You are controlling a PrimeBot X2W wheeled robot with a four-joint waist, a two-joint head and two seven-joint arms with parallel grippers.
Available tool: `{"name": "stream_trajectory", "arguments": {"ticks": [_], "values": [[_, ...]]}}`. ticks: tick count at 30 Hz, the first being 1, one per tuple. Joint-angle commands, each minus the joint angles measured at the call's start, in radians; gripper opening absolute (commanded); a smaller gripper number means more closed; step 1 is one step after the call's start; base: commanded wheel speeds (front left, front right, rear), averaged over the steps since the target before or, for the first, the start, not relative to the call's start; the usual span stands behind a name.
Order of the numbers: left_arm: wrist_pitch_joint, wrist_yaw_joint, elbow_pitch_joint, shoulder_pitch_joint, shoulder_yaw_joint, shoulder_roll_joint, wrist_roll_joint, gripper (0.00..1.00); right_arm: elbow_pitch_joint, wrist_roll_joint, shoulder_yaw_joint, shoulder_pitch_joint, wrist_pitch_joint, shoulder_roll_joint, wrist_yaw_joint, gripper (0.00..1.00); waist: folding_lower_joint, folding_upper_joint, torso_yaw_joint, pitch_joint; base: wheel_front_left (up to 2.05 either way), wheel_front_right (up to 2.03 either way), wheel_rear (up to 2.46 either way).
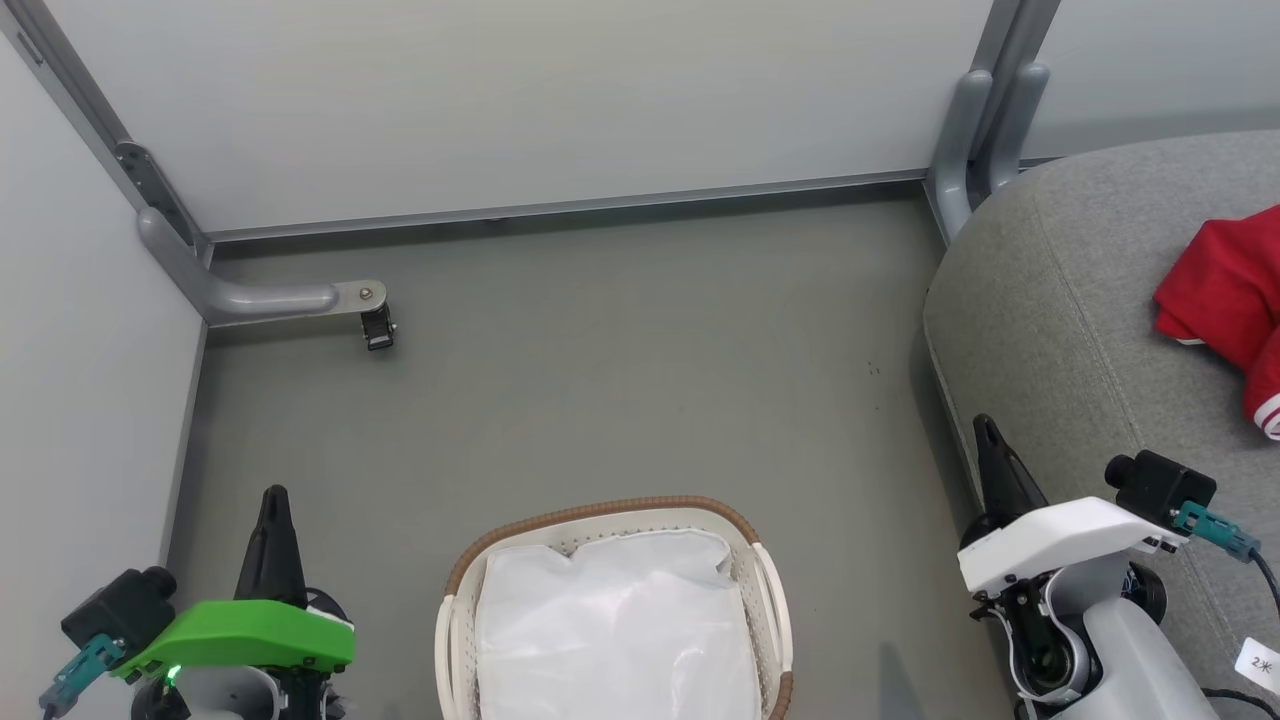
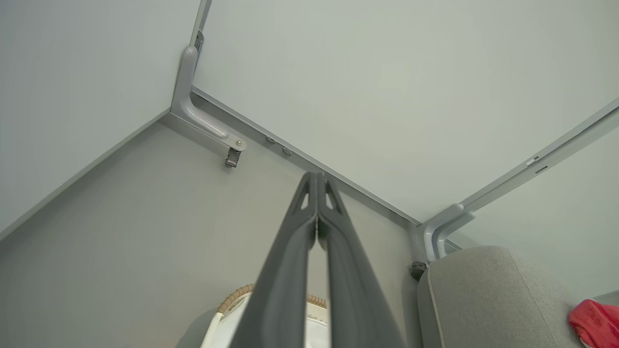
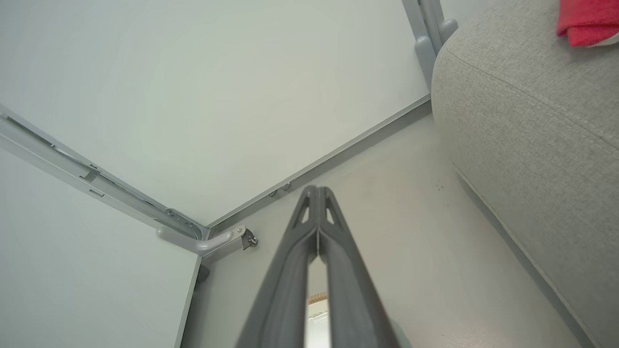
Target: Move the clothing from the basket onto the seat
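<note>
Resting low on either side of the basket (image 1: pixel 600 510), the left gripper (image 1: pixel 275 497) and the right gripper (image 1: pixel 985 428) each have their two fingers pressed together tip to tip, with nothing held between them.

**Step in hand.** The clothing (image 1: pixel 1225 290) lies on the seat (image 1: pixel 1060 300), ahead of and outboard of the right fingers, well apart from them. The basket sits between the two finger pairs, behind their tips. Its visible part holds a white liner (image 1: pixel 615 630) and no red fabric; its near end is cut off by the head view's lower edge. The transfer appears complete or nearly so. The next move calls for no grasp: at most a check of the basket's hidden end, with the fingers parted only if a garment is found there.

**Edges and open room.**
- Outboard of the right fingers: the seat's rounded edge, just beside them. Sideways travel there would likely meet the upholstery.
- Ahead of both finger pairs: open floor (image 1: pixel 620 350) up to the wall panel (image 1: pixel 550 100).
- Outboard of the left fingers: a side panel (image 1: pixel 80 350), near.
- Ahead of the left fingers: a metal foot bracket (image 1: pixel 300 298), well apart.
</note>
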Motion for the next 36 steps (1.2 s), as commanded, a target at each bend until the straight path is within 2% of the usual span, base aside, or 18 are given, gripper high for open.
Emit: {"name": "stream_trajectory", "arguments": {"ticks": [1,36], "values": [[0.009,-0.001,-0.02,-0.004,0.007,0.005,-0.036,0.0,-0.021,0.038,-0.009,-0.001,0.01,-0.004,0.0,0.0,0.0,0.0,0.0,-0.001,0.0,0.0,0.0],[0.122,-0.002,-0.063,-0.003,0.023,0.008,-0.453,0.0,-0.092,0.446,-0.077,0.058,0.122,-0.006,-0.001,0.0,0.0,0.0,0.005,-0.027,0.0,0.0,0.0]]}}
